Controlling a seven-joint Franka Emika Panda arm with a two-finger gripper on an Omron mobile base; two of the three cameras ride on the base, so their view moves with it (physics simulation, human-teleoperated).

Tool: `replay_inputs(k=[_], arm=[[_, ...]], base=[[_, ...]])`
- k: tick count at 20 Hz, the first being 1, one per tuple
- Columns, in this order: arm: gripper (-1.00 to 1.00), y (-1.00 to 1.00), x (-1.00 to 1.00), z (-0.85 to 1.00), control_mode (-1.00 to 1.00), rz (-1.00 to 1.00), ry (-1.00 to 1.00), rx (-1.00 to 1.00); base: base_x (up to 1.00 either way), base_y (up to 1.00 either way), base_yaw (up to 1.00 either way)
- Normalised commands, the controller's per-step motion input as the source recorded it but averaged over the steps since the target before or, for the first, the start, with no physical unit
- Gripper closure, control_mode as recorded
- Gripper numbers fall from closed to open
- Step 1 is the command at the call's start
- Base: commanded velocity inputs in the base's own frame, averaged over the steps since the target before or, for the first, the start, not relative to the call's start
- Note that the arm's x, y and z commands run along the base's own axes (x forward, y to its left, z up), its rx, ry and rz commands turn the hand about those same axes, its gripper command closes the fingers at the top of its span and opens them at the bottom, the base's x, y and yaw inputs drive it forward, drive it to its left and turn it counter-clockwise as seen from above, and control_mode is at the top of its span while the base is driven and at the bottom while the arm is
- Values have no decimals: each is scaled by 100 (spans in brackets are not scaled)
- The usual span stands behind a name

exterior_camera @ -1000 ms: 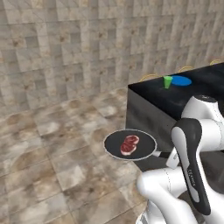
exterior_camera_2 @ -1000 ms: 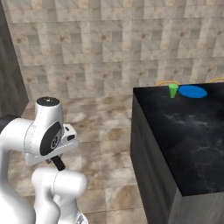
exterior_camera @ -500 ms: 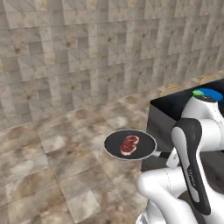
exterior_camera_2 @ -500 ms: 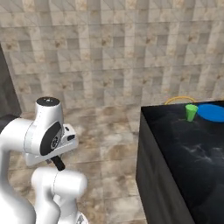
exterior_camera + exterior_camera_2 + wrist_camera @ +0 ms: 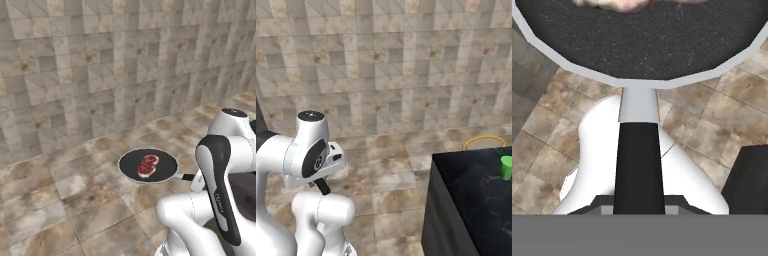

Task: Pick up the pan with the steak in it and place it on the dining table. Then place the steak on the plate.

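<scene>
1. Right now, in the left base view, you are mid-carry: the pan hangs level above the tiled floor, its handle running back toward the arm, with the steak lying near its middle.
2. From the right base view, the desk stands ahead to the right, with a green cup on it. Your next move, I judge, is carrying the pan onward over the tiled floor and still holding it up.
3. Along the hand view, the hand grips the pan's black handle; the pale-rimmed pan reads dark and shallow, with the steak's marbled edge at the top.
</scene>
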Motion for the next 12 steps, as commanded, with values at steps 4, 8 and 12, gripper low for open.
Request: replay_inputs(k=[4,8,12], arm=[[100,0,0,0,100,0,0,0],[100,0,0,0,100,0,0,0],[100,0,0,0,100,0,0,0]], base=[[100,50,0],[100,50,0],[100,50,-1]])
